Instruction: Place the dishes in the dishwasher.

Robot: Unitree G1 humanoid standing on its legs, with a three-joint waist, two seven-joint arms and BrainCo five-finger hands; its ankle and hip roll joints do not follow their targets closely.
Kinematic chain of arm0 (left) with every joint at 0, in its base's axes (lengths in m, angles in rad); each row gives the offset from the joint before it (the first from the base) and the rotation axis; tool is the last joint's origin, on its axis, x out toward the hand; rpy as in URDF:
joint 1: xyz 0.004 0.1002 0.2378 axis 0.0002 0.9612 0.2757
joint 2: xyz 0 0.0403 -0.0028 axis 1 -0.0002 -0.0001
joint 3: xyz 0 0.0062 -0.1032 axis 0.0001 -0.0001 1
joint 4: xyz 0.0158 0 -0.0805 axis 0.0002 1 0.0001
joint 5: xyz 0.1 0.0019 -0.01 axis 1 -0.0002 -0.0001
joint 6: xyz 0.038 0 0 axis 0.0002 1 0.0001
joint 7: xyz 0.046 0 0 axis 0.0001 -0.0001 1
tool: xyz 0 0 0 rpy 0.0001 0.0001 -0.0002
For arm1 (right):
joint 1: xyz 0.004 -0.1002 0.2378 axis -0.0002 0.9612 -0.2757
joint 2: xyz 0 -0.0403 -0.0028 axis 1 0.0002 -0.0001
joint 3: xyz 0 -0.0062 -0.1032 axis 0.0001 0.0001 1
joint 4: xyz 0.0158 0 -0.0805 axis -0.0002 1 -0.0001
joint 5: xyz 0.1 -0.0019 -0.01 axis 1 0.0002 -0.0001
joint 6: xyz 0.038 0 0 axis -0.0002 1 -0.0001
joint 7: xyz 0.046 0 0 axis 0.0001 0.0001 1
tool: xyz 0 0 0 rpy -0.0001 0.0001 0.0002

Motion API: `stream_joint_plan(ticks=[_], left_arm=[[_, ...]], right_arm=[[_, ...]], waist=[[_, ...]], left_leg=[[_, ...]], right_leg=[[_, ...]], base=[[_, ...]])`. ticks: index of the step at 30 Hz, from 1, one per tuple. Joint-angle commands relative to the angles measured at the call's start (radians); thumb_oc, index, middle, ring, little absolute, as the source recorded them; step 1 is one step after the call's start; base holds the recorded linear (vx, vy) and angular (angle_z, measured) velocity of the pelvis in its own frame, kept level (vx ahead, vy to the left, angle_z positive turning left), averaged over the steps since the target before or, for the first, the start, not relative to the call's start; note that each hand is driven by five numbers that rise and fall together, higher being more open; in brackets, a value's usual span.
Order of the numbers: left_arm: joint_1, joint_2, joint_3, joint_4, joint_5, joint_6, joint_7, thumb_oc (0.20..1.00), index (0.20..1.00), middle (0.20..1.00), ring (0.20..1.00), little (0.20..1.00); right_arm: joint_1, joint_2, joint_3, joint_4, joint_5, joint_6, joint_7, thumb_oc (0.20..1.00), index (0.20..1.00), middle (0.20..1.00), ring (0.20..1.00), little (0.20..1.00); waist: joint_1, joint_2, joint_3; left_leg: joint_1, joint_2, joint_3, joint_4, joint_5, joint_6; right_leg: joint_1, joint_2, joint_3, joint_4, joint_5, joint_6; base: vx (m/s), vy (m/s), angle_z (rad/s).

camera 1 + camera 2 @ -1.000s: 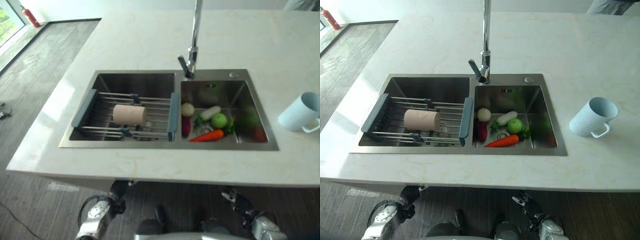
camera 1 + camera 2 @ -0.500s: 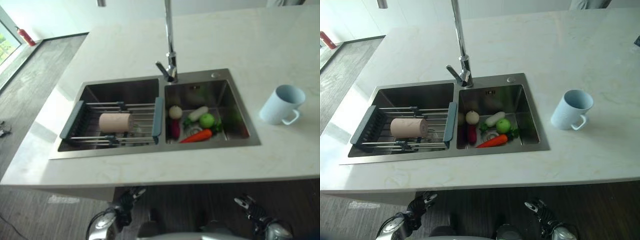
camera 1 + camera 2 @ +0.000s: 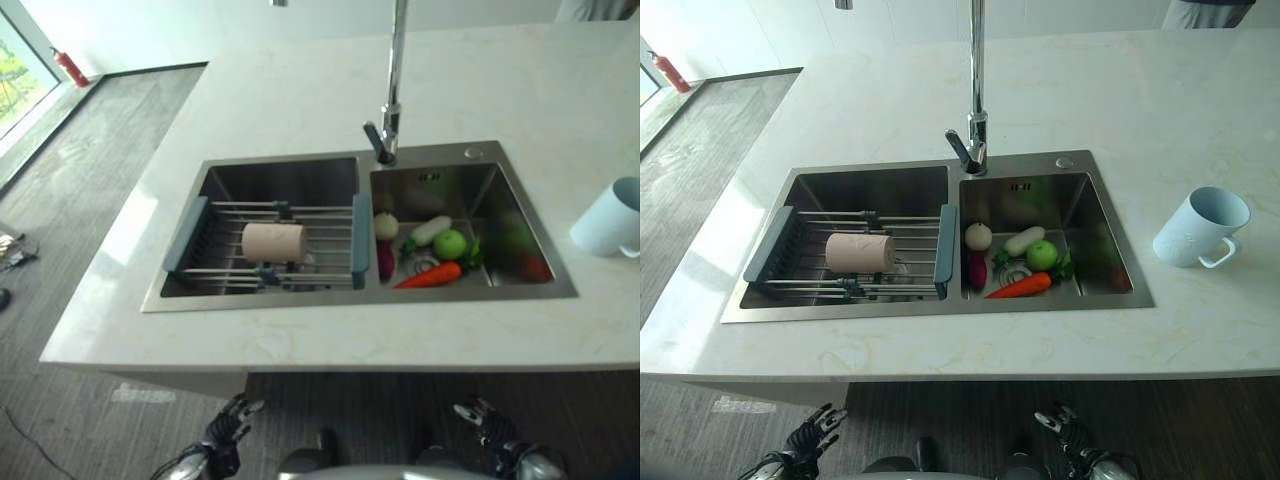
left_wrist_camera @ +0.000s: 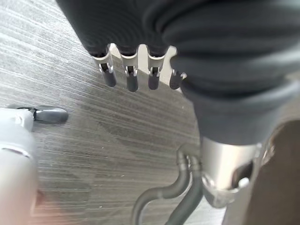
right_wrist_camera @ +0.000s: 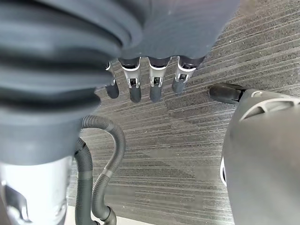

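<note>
You had both hands hanging low, below the near edge of the countertop [image 3: 1200, 330] and over the grey floor [image 3: 60, 250]. Your left hand [image 3: 810, 432] sat at the lower left, fingers [image 4: 129, 79] straight and relaxed, holding nothing. Your right hand [image 3: 1068, 430] sat at the lower right, fingers [image 5: 154, 89] likewise straight and spread a little, holding nothing.

The double sink [image 3: 760, 310] was set into the pale countertop, with the tall faucet [image 3: 975, 90] rising from behind the divider between the basins. In the left basin a wire drying rack [image 3: 765, 255] with grey-blue end pieces spanned the bowl. A beige cup [image 3: 860, 252] lay on its side on the rack wires, about mid-rack.

In the right basin, a cluster of produce lay near the drain: a carrot [image 3: 1020, 287] closest to the front wall, a green apple [image 3: 1041, 255] just behind it, a pale oblong vegetable [image 3: 1024, 240] beside the apple, a white round one [image 3: 978, 236] by the divider, and a dark red one [image 3: 976, 268] just in front of that.

A light blue mug [image 3: 1200, 228] stood on the countertop right of the sink, upright, handle toward the front. A red fire extinguisher [image 3: 70, 67] stood at the far left by the window.
</note>
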Motion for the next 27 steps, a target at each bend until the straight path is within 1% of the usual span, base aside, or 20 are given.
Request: stream_joint_plan(ticks=[1, 4, 6, 7, 8, 10, 11, 13, 14, 15, 17, 18, 19, 20, 21, 22, 23, 24, 25, 27], left_arm=[[-0.022, 0.020, 0.049, 0.042, -0.152, 0.055, 0.103, 1.000, 1.000, 1.000, 1.000, 1.000], [0.003, 0.003, 0.137, 0.054, -0.326, 0.102, 0.179, 1.000, 1.000, 1.000, 1.000, 1.000], [0.029, -0.027, 0.281, 0.027, -0.861, 0.115, 0.174, 1.000, 1.000, 1.000, 1.000, 1.000], [0.041, -0.042, 0.346, 0.000, -1.089, 0.063, 0.149, 1.000, 1.000, 1.000, 1.000, 1.000], [0.047, -0.051, 0.389, -0.033, -1.194, -0.014, 0.158, 1.000, 1.000, 1.000, 1.000, 1.000], [0.056, -0.058, 0.512, -0.107, -1.395, -0.391, 0.195, 1.000, 1.000, 1.000, 1.000, 1.000], [0.048, -0.047, 0.571, -0.142, -1.395, -0.548, 0.208, 1.000, 1.000, 1.000, 1.000, 1.000], [0.021, 0.064, 0.661, -0.251, -1.395, -0.847, 0.095, 1.000, 1.000, 1.000, 1.000, 1.000], [-0.001, 0.130, 0.691, -0.397, -1.279, -0.960, 0.032, 1.000, 1.000, 1.000, 1.000, 1.000], [-0.020, 0.187, 0.682, -0.595, -0.975, -1.026, 0.174, 1.000, 1.000, 1.000, 1.000, 1.000], [-0.067, 0.219, 0.637, -0.858, -0.286, -0.983, 0.462, 1.000, 1.000, 1.000, 1.000, 1.000], [-0.085, 0.283, 0.590, -0.942, 0.113, -0.918, 0.563, 1.000, 1.000, 1.000, 1.000, 1.000], [-0.098, 0.344, 0.527, -0.998, 0.385, -0.793, 0.573, 1.000, 1.000, 1.000, 1.000, 1.000], [-0.112, 0.366, 0.489, -1.027, 0.402, -0.725, 0.509, 1.000, 1.000, 1.000, 1.000, 1.000], [-0.133, 0.388, 0.430, -1.054, 0.399, -0.608, 0.401, 1.000, 1.000, 1.000, 1.000, 1.000], [-0.141, 0.398, 0.399, -1.061, 0.397, -0.548, 0.357, 1.000, 1.000, 1.000, 1.000, 1.000], [-0.158, 0.418, 0.337, -1.051, 0.433, -0.432, 0.262, 1.000, 1.000, 1.000, 1.000, 1.000], [-0.169, 0.431, 0.312, -1.039, 0.454, -0.397, 0.242, 1.000, 1.000, 1.000, 1.000, 1.000], [-0.197, 0.460, 0.263, -1.019, 0.503, -0.313, 0.197, 1.000, 1.000, 1.000, 1.000, 1.000], [-0.232, 0.497, 0.219, -0.972, 0.510, -0.287, 0.191, 1.000, 1.000, 1.000, 1.000, 1.000]], right_arm=[[-0.034, -0.025, -0.014, 0.020, 0.002, -0.045, 0.000, 1.000, 1.000, 1.000, 1.000, 1.000], [-0.028, -0.022, -0.029, 0.026, 0.003, -0.048, -0.002, 1.000, 1.000, 1.000, 1.000, 1.000], [-0.027, -0.010, -0.047, 0.045, 0.002, -0.060, -0.004, 1.000, 1.000, 1.000, 1.000, 1.000], [-0.025, -0.006, -0.051, 0.043, 0.006, -0.061, -0.008, 1.000, 1.000, 1.000, 1.000, 1.000], [-0.024, -0.002, -0.057, 0.047, 0.015, -0.065, -0.007, 1.000, 1.000, 1.000, 1.000, 1.000], [-0.023, 0.006, -0.072, 0.062, 0.014, -0.071, 0.008, 1.000, 1.000, 1.000, 1.000, 1.000], [-0.027, 0.002, -0.063, 0.066, 0.007, -0.074, 0.015, 1.000, 1.000, 1.000, 1.000, 1.000], [-0.021, -0.004, -0.022, 0.023, 0.040, -0.054, -0.003, 1.000, 1.000, 1.000, 1.000, 1.000], [-0.009, 0.006, -0.002, -0.020, 0.046, -0.028, -0.036, 1.000, 1.000, 1.000, 1.000, 1.000], [0.008, 0.017, 0.016, -0.038, 0.044, -0.027, -0.049, 1.000, 1.000, 1.000, 1.000, 1.000], [0.030, 0.059, 0.039, -0.040, 0.030, -0.034, -0.062, 1.000, 1.000, 1.000, 1.000, 1.000], [0.043, 0.077, 0.040, -0.046, 0.037, -0.028, -0.066, 1.000, 1.000, 1.000, 1.000, 1.000], [0.055, 0.087, 0.024, -0.031, 0.079, -0.025, -0.046, 1.000, 1.000, 1.000, 1.000, 1.000], [0.053, 0.089, 0.013, -0.011, 0.068, -0.039, -0.043, 1.000, 1.000, 1.000, 1.000, 1.000], [0.047, 0.091, -0.001, 0.010, 0.045, -0.051, -0.032, 1.000, 1.000, 1.000, 1.000, 1.000], [0.045, 0.093, -0.007, 0.003, 0.030, -0.040, -0.034, 1.000, 1.000, 1.000, 1.000, 1.000], [0.047, 0.091, -0.016, -0.011, 0.012, -0.024, -0.041, 1.000, 1.000, 1.000, 1.000, 1.000], [0.047, 0.088, -0.020, -0.012, 0.011, -0.021, -0.040, 1.000, 1.000, 1.000, 1.000, 1.000], [0.045, 0.076, -0.022, -0.009, 0.011, -0.016, -0.036, 1.000, 1.000, 1.000, 1.000, 1.000], [0.042, 0.063, -0.021, 0.002, 0.005, -0.015, -0.027, 1.000, 1.000, 1.000, 1.000, 1.000]], waist=[[0.021, -0.011, -0.010], [0.033, -0.010, -0.016], [0.053, -0.013, -0.022], [0.061, -0.015, -0.023], [0.069, -0.017, -0.024], [0.088, -0.022, -0.029], [0.092, -0.023, -0.034], [0.091, -0.024, -0.047], [0.088, -0.023, -0.053], [0.089, -0.023, -0.058], [0.091, -0.034, -0.069], [0.082, -0.038, -0.073], [0.072, -0.038, -0.076], [0.069, -0.037, -0.080], [0.063, -0.032, -0.081], [0.057, -0.029, -0.082], [0.041, -0.024, -0.077], [0.036, -0.022, -0.074], [0.022, -0.018, -0.071], [0.008, -0.014, -0.074]], left_leg=[[-0.032, -0.002, -0.008, 0.062, -0.075, 0.008], [-0.030, -0.006, -0.016, 0.067, -0.080, 0.008], [-0.026, -0.007, -0.022, 0.066, -0.083, 0.009], [-0.026, -0.007, -0.024, 0.067, -0.083, 0.008], [-0.026, -0.007, -0.027, 0.066, -0.084, 0.008], [-0.024, -0.007, -0.041, 0.058, -0.078, 0.002], [-0.021, -0.005, -0.045, 0.051, -0.075, -0.002], [-0.008, -0.002, -0.047, 0.036, -0.072, -0.008], [-0.004, 0.000, -0.042, 0.034, -0.074, -0.008], [-0.002, -0.001, -0.038, 0.029, -0.075, -0.010], [0.005, -0.005, -0.033, 0.013, -0.074, -0.016], [0.009, -0.004, -0.022, 0.010, -0.076, -0.016], [0.014, -0.003, -0.011, 0.007, -0.078, -0.015], [0.014, -0.005, -0.005, 0.005, -0.076, -0.012], [0.019, -0.008, 0.003, 0.005, -0.082, -0.007], [0.017, -0.011, 0.005, 0.004, -0.079, -0.002], [0.020, -0.012, 0.016, 0.006, -0.080, 0.005], [0.023, -0.012, 0.020, 0.007, -0.080, 0.007], [0.026, -0.011, 0.029, 0.010, -0.082, 0.010], [0.023, -0.012, 0.038, 0.008, -0.079, 0.014]], right_leg=[[-0.003, -0.052, 0.028, 0.082, -0.091, 0.052], [0.008, -0.056, 0.020, 0.074, -0.091, 0.052], [0.022, -0.060, 0.005, 0.064, -0.090, 0.052], [0.026, -0.061, -0.001, 0.062, -0.089, 0.053], [0.029, -0.061, -0.003, 0.057, -0.089, 0.053], [0.036, -0.056, -0.009, 0.051, -0.091, 0.054], [0.040, -0.052, -0.008, 0.046, -0.096, 0.054], [0.049, -0.046, -0.004, 0.038, -0.101, 0.052], [0.052, -0.044, 0.000, 0.033, -0.103, 0.051], [0.057, -0.043, -0.005, 0.027, -0.104, 0.048], [0.067, -0.041, -0.015, 0.015, -0.101, 0.051], [0.066, -0.041, -0.013, 0.012, -0.095, 0.055], [0.065, -0.041, -0.010, 0.012, -0.091, 0.062], [0.061, -0.042, -0.007, 0.010, -0.085, 0.065], [0.059, -0.044, 0.004, 0.011, -0.081, 0.075], [0.053, -0.045, 0.010, 0.010, -0.073, 0.079], [0.045, -0.048, 0.026, 0.014, -0.065, 0.088], [0.043, -0.048, 0.032, 0.017, -0.063, 0.091], [0.039, -0.050, 0.044, 0.023, -0.062, 0.098], [0.028, -0.052, 0.053, 0.024, -0.056, 0.102]], base=[[0.00, 0.000, 0.00], [0.00, 0.001, 0.04], [0.01, -0.032, 0.11], [0.01, -0.045, 0.16], [0.01, -0.058, 0.23], [0.01, -0.067, 0.21], [0.03, -0.049, 0.07], [0.06, -0.020, 0.04], [0.06, 0.012, 0.04], [0.00, 0.000, 0.00], [0.04, -0.043, -0.06], [0.09, -0.056, -0.12], [0.08, -0.029, -0.21], [0.07, 0.008, -0.26], [0.05, 0.026, -0.39], [0.06, 0.040, -0.29], [0.04, 0.035, -0.28], [0.08, 0.053, -0.16], [0.05, 0.050, -0.21], [0.03, 0.048, -0.20]])
